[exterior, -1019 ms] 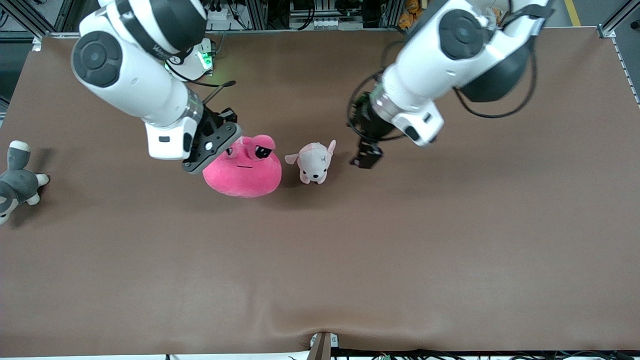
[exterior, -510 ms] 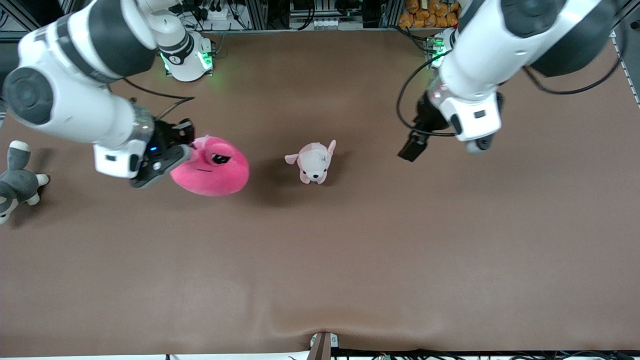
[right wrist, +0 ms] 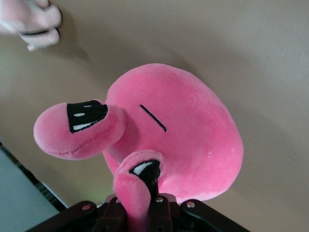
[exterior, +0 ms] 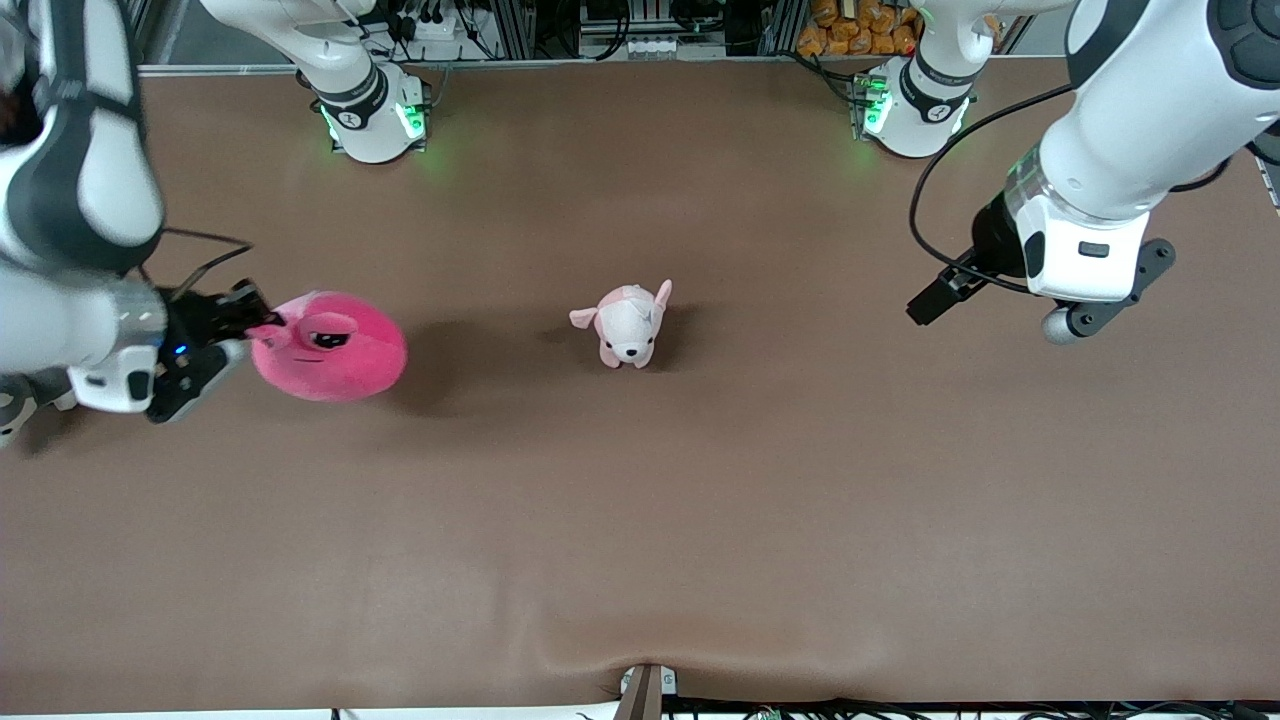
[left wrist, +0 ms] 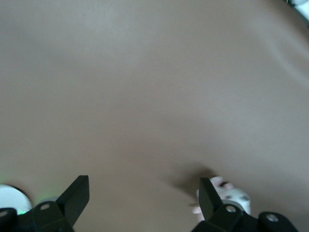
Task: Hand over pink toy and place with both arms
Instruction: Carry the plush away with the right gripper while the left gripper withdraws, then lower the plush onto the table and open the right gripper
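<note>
the right gripper (exterior: pixel 262 322) sits at the left edge of the front frame, at mid height, up in the air over the table (exterior: pixel 640 520) near the right arm's end. it is clamped tight on one stalk eye of the pink toy (exterior: pixel 330 345), which hangs off it, face toward the camera. in the right wrist view the toy (right wrist: pixel 178 135) fills the centre, one eye stalk pinched between the closed fingers (right wrist: pixel 154 200) at the bottom edge and the other eye sticking out to the left.

the left gripper (exterior: pixel 925 302) is at the right of the front frame, a little above mid height, over bare table at the left arm's end, holding nothing. in the left wrist view its fingers (left wrist: pixel 77 193) stand wide apart at the bottom corners.

the puppy (exterior: pixel 628 325) stands on the table at the centre of the front frame, slightly above the middle, between the two grippers and well apart from both. it also peeks in at the bottom right of the left wrist view (left wrist: pixel 227 198) and the top left corner of the right wrist view (right wrist: pixel 29 21).
</note>
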Controlling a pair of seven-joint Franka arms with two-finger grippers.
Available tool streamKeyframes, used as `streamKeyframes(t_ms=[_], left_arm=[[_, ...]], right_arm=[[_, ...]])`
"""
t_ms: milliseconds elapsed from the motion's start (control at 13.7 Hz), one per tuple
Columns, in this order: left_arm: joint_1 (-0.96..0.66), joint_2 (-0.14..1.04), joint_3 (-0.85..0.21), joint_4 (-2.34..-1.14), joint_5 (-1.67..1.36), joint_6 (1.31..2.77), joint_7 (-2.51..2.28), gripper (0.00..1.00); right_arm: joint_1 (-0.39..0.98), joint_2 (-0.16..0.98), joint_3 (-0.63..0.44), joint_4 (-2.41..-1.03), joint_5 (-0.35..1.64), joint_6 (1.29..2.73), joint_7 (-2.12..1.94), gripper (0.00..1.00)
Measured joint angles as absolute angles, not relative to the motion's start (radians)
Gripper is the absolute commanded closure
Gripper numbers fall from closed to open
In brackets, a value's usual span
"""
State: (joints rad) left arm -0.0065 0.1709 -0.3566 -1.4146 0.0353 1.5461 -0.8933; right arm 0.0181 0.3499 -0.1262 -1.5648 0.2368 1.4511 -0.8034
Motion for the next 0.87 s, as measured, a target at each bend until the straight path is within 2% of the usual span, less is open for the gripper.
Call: streamKeyframes(t_ms=[291,510,582,655,728,801,874], left_arm=[[0.063,0.16,-0.335,-1.414,0.047,1.532,-0.541,0.0],[0.028,0.112,-0.226,-1.417,0.047,1.498,-0.361,0.0],[0.026,0.091,-0.21,-1.421,0.047,1.47,-0.334,0.0],[0.025,0.069,-0.201,-1.429,0.047,1.452,-0.325,0.0],[0.02,0.045,-0.192,-1.442,0.047,1.442,-0.319,0.0],[0.01,0.022,-0.176,-1.46,0.047,1.437,-0.317,0.0],[-0.003,0.0,-0.153,-1.481,0.047,1.434,-0.317,0.0]], right_arm=[[-0.116,0.468,-0.127,-1.565,0.235,1.459,-1.019,1.0],[-0.151,0.501,-0.126,-1.564,0.224,1.458,-1.108,0.97],[-0.155,0.513,-0.126,-1.565,0.223,1.458,-1.135,0.85],[-0.157,0.525,-0.126,-1.564,0.221,1.46,-1.153,0.5],[-0.157,0.536,-0.126,-1.564,0.221,1.461,-1.163,0.06],[-0.157,0.542,-0.125,-1.564,0.221,1.463,-1.167,0.0],[-0.157,0.544,-0.124,-1.563,0.22,1.463,-1.167,0.0]])
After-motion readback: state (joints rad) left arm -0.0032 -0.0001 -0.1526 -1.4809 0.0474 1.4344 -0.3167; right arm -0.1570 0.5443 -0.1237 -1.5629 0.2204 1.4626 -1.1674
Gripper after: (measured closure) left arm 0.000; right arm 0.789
